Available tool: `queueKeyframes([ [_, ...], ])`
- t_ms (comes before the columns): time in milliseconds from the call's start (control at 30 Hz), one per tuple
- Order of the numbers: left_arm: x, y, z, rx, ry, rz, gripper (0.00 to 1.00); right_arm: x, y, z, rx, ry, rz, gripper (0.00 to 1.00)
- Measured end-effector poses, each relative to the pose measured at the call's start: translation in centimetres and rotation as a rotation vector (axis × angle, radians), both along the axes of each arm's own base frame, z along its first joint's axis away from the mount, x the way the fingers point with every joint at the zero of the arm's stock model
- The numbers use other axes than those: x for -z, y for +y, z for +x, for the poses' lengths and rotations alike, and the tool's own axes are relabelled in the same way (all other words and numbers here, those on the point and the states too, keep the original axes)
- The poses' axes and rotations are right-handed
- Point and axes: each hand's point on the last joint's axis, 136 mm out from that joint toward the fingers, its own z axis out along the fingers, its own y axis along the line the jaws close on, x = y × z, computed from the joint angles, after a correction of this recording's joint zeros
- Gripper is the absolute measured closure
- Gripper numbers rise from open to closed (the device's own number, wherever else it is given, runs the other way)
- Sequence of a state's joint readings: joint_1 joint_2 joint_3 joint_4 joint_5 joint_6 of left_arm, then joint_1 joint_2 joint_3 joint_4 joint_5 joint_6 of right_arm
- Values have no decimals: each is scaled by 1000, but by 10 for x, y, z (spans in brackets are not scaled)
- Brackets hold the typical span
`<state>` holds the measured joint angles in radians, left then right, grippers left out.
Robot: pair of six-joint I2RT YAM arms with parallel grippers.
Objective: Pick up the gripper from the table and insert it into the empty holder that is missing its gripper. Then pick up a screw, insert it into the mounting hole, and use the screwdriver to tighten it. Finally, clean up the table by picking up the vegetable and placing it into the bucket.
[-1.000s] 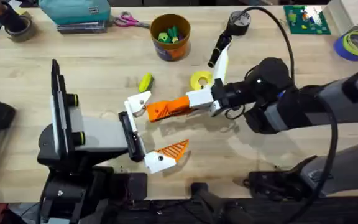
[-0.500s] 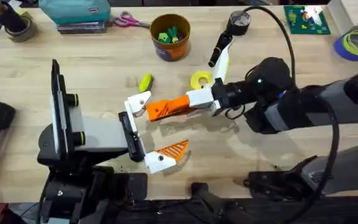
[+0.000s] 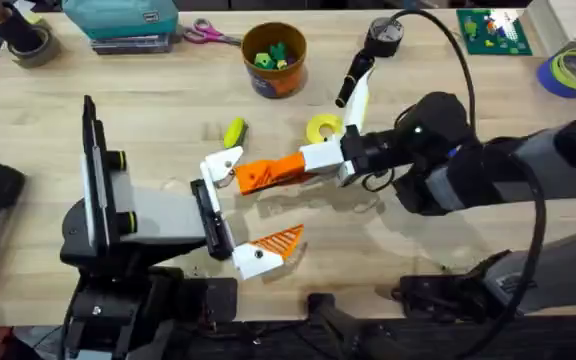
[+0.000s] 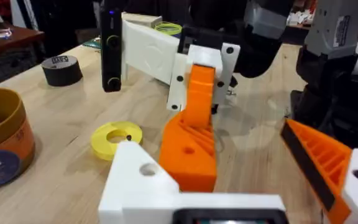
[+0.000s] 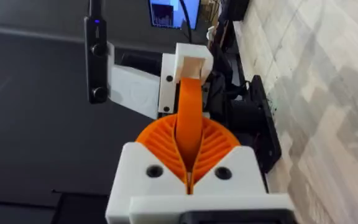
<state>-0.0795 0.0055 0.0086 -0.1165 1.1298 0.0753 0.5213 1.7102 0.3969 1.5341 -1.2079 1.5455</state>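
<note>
The right tool [image 3: 293, 166] is clenched on the orange gripper [image 3: 268, 174], both ribbed pads pressed flat against it in the right wrist view. It holds the piece level above the counter [image 3: 118, 120], nose pointing at the left arm. The gripper's tip sits right against the white holder [image 3: 222, 166], the bare upper jaw tip of the left tool [image 3: 240, 213]. From the left wrist, the orange gripper [image 4: 189, 140] stands just beside that white bracket [image 4: 143, 180], touching or nearly so; I cannot tell if it is seated. The left tool is spread wide, grasping nothing, its other finger still wearing its own orange ribbed pad [image 3: 278, 240] nearer the counter's front edge.

Moving outward: a flat yellow ring [image 3: 323, 129] lies just behind the right tool. The yellow vegetable [image 3: 233, 132] rests on the wood behind the holder. Farther back stands the orange-brown bucket [image 3: 274, 60] with small toys inside, and a blue tape roll [image 3: 385, 36] sits at the far right.
</note>
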Motion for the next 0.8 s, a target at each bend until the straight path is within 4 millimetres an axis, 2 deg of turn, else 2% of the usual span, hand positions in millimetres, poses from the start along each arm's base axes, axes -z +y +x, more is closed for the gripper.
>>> queueKeyframes([
  [367, 0, 0, 0, 0, 0, 0, 15, -5, 1, -2, 0, -15, 10, 993],
  [800, 0, 0, 0, 0, 0, 0, 15, -1, 2, 1, 17, 24, -7, 993],
])
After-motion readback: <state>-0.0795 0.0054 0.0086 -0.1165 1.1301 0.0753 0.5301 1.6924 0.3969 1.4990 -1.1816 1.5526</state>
